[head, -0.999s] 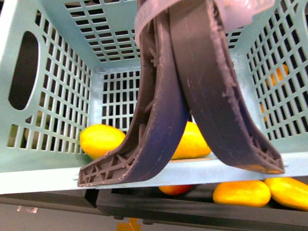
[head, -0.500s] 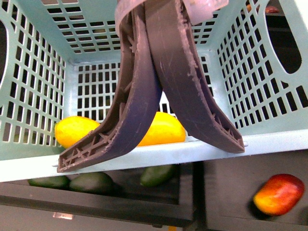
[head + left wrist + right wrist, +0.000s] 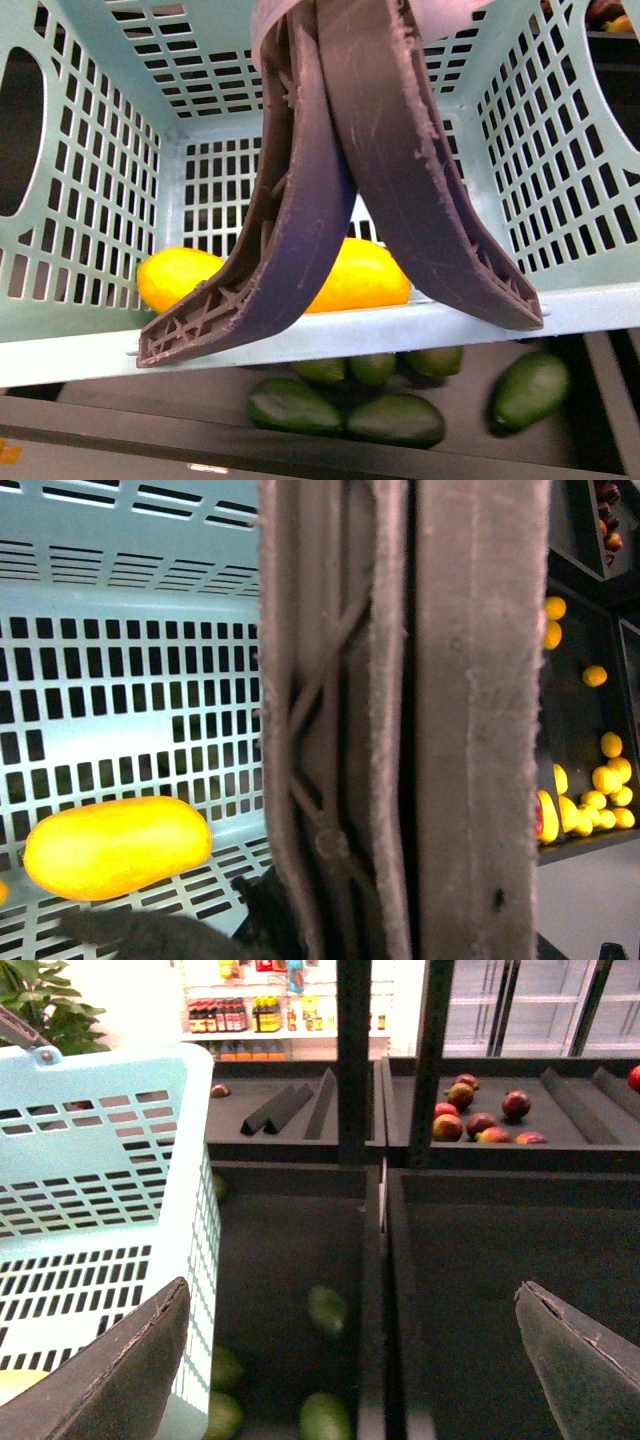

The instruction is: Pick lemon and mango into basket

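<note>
From the front, the basket [image 3: 90, 200] hangs up close and its two brown handles [image 3: 330, 180] cross right over the middle, so they hide a lot. Two long yellow fruits [image 3: 178, 276] lie inside on the floor of it, and I think they are mangoes. Green fruits [image 3: 395, 418] sit in a dark bin under the basket. If the basket tips or swings, the yellow fruits could roll and bump. From the left wrist, the handles fill the picture, and I cannot tell if the left gripper is squeezing them or not. Little round yellow fruits [image 3: 607, 778] lie in a far bin, well apart from the basket, and I think a lemon must come from there. They are heaped close, so a grab could knock the others or catch two. From the right wrist, the right gripper [image 3: 350, 1290] is spread wide and holds nothing, above dark bins with black dividers. It could bump a divider or the basket wall beside it. Farther back are red fruits [image 3: 480, 1120], shelves of bottles [image 3: 260, 1010], glass doors [image 3: 520, 1000] and a green plant [image 3: 40, 1000].
</note>
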`<state>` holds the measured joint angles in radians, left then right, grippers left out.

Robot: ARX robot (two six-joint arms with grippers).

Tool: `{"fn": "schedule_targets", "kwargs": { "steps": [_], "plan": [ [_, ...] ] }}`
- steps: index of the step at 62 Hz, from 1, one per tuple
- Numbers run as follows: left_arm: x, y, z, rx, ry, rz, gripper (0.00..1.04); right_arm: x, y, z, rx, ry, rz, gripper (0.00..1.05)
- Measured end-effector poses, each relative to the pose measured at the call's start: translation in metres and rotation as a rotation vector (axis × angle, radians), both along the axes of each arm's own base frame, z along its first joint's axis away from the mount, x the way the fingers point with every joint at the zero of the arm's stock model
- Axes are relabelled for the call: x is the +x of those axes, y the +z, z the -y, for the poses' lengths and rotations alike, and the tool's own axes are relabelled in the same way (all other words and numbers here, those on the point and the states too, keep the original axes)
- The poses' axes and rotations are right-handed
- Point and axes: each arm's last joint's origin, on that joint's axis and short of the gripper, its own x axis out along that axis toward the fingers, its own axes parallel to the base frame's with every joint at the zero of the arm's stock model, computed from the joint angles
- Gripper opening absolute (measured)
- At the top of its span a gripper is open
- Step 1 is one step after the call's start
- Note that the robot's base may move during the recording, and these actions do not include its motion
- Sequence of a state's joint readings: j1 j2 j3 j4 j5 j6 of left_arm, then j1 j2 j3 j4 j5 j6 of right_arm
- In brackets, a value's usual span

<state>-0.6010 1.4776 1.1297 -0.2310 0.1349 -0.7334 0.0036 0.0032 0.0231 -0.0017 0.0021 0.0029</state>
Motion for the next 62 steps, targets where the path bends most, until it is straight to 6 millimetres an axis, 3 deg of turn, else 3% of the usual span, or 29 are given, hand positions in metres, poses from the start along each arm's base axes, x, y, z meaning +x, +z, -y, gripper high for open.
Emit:
{"fn": "schedule_targets", "kwargs": {
  "steps": [49, 55, 62],
  "plan": [
    [0.002, 0.000, -0.003, 0.012, 0.019, 0.009, 0.14, 0.000, 0.000, 0.000, 0.000, 0.003, -0.001, 0.96],
    [0.006, -0.005, 0.004, -0.104, 0.288, 0.091, 0.14, 0.000, 0.000, 0.000, 0.000, 0.000, -0.001, 0.96],
    [0.024, -0.007, 0.003, -0.266, 0.544, 0.132, 0.14, 0.000, 0.000, 0.000, 0.000, -0.001, -0.001, 0.96]
  ]
}}
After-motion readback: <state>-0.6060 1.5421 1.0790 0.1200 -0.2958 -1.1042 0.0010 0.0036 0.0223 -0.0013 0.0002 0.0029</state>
